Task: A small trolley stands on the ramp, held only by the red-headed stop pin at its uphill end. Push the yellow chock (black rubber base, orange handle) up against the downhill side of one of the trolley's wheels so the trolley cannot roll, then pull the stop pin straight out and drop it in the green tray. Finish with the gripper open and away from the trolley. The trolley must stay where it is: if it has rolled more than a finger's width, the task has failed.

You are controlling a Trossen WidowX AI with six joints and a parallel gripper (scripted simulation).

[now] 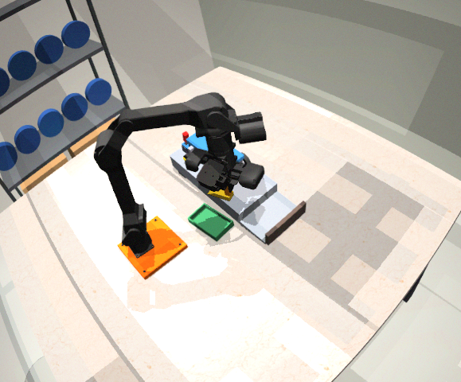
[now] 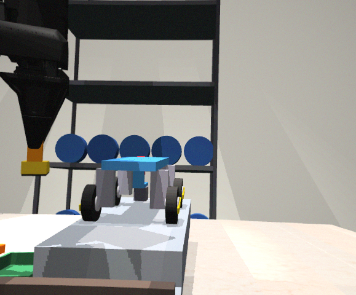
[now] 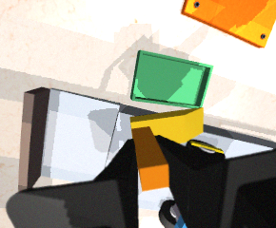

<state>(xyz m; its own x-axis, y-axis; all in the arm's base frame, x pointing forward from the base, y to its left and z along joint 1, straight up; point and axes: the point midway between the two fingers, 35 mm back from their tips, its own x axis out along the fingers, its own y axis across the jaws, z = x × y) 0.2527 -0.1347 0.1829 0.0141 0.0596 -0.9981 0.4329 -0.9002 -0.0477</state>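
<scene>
My gripper (image 1: pixel 228 185) (image 2: pixel 34 147) (image 3: pixel 144 142) is shut on the orange handle (image 2: pixel 34 154) (image 3: pixel 155 177) of the yellow chock (image 1: pixel 221 194) (image 2: pixel 34 168) (image 3: pixel 176 124). It holds the chock in the air, over the ramp's tray-side edge in the wrist view. The blue trolley (image 1: pixel 197 142) (image 2: pixel 134 163) stands on the grey ramp (image 1: pixel 259 189) (image 2: pixel 133 236), its wheels (image 2: pixel 91 203) (image 3: pixel 166 214) on the slope. The red-headed stop pin (image 1: pixel 185 134) is upright at the uphill end; the trolley mostly hides it in the exterior view. The green tray (image 1: pixel 202 229) (image 3: pixel 135 76) lies beside the ramp.
A brown end board (image 1: pixel 286 222) (image 2: pixel 76 286) (image 3: pixel 28 138) closes the ramp's low end. The orange base plate (image 1: pixel 164 247) (image 3: pixel 238 24) carries the arm. A shelf rack with blue discs (image 1: pixel 50 122) (image 2: pixel 134 147) stands behind the table.
</scene>
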